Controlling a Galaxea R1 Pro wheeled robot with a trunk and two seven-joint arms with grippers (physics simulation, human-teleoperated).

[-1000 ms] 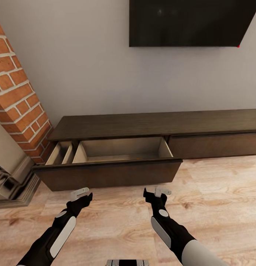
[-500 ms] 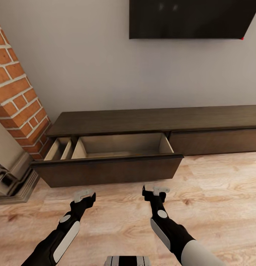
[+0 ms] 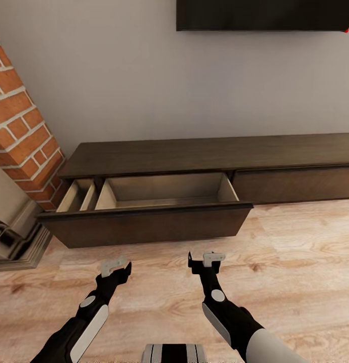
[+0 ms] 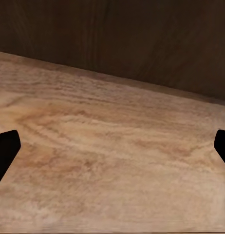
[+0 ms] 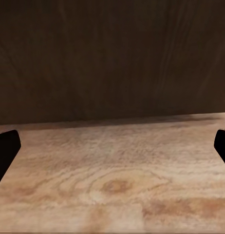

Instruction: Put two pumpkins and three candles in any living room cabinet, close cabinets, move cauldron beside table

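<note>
Here, the long dark wooden cabinet (image 3: 204, 156) sits at 12 o'clock with one wide drawer (image 3: 144, 222) pulled out, pale inside. Two grippers float over the smooth wood-grain floor (image 3: 295, 252): left gripper (image 3: 115, 267) and right gripper (image 3: 204, 259), both with fingers apart, holding nothing.

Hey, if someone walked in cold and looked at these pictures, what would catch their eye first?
Most likely the cabinet, a long dark unit against the grey wall, with its left drawer pulled wide open to show a pale lining. Next, the left gripper and right gripper, both open and empty above the wooden floor just in front of the drawer. A red brick column stands at the far left.
</note>
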